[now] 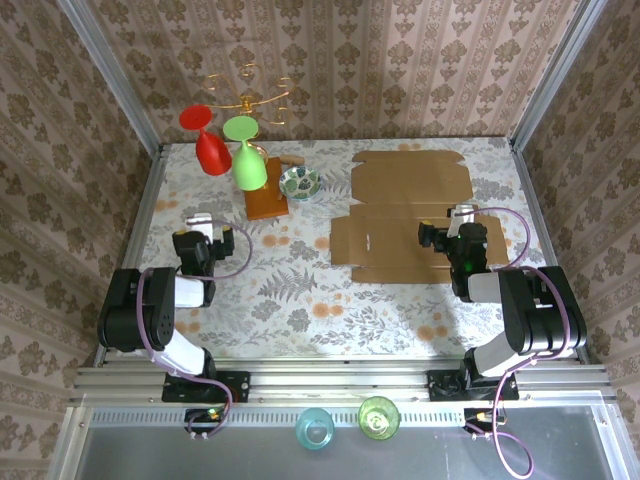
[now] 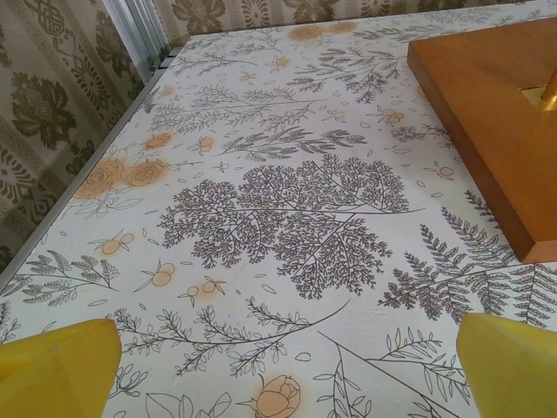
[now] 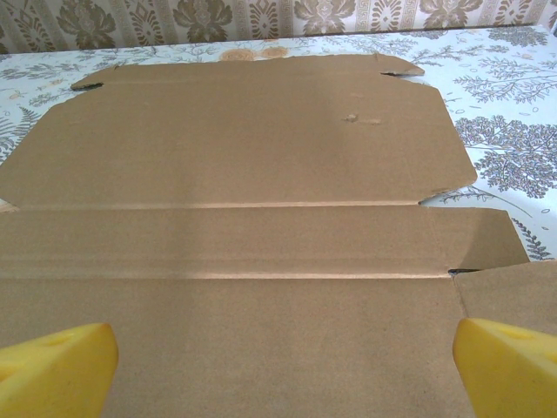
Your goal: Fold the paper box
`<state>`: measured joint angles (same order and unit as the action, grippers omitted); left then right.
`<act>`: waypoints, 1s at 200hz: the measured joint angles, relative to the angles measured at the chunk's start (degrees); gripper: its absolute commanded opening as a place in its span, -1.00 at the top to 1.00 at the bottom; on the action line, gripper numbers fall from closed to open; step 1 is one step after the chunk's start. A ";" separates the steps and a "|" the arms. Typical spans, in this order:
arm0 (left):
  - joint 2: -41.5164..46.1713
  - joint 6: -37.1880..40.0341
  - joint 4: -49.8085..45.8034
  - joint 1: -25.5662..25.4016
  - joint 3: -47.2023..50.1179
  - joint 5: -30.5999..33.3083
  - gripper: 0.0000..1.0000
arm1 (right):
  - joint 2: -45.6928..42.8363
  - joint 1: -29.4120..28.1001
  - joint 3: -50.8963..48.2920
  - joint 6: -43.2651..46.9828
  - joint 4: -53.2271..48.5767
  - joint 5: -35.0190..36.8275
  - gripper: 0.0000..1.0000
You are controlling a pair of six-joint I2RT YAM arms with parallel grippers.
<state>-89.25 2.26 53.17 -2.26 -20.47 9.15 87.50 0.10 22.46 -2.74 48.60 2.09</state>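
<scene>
Altogether, 1 paper box (image 1: 408, 200) lies flat near 1 bowl (image 1: 300, 183).

The paper box (image 1: 400, 215) lies flat on the table's (image 1: 300, 300) right half, beneath the right gripper (image 1: 462, 213), with a bowl (image 1: 300, 183) left of its far part and a wooden board (image 1: 266, 203) just beside the bowl's left.
</scene>
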 measured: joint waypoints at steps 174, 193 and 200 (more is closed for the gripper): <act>38.58 -45.86 -54.53 -25.46 -20.04 6.80 -0.60 | -34.58 -6.05 43.47 -32.74 -70.05 12.76 -0.82; 37.38 -56.63 -60.87 -35.82 -17.00 2.91 -0.59 | -30.73 -6.38 44.13 -37.22 -79.89 8.02 -0.75; 36.35 -60.13 -63.08 -38.88 -16.33 1.57 -0.59 | -28.89 -6.49 43.87 -38.75 -82.90 5.77 -0.75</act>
<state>-52.90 -57.87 -9.91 -41.15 -36.80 10.72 58.61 -6.39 66.32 -41.50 -34.30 7.86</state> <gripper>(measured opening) 0.796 0.880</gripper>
